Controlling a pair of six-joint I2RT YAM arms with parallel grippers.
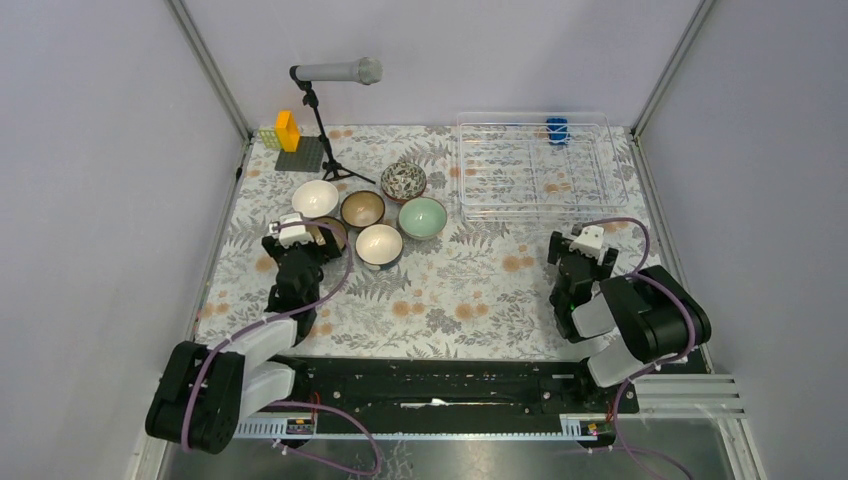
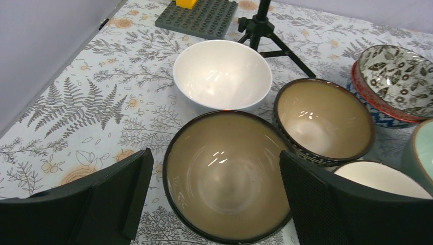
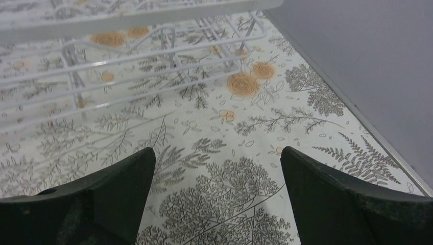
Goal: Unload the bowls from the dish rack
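Several bowls stand grouped on the leafy tablecloth, left of centre: a white bowl [image 1: 315, 198], a brown bowl [image 1: 362, 209], a grey floral bowl [image 1: 404, 181], a mint green bowl [image 1: 422, 217] and a cream-inside bowl [image 1: 379, 244]. My left gripper [image 1: 298, 234] is open over a dark-rimmed tan bowl [image 2: 224, 173], its jaws either side of the bowl [image 2: 214, 163]. The white bowl [image 2: 222, 74] lies just beyond. The dish rack [image 1: 540, 168] stands at the back right with one small blue cup-like holder [image 1: 557, 130] at its far edge. My right gripper [image 1: 585, 245] is open and empty in front of the rack [image 3: 127, 61].
A microphone [image 1: 335, 72] on a black tripod [image 1: 325, 140] stands behind the bowls. A grey baseplate with a yellow brick [image 1: 298, 150] lies at the back left. Grey walls close in both sides. The floral bowl sits inside a red-and-blue patterned bowl [image 2: 367, 99].
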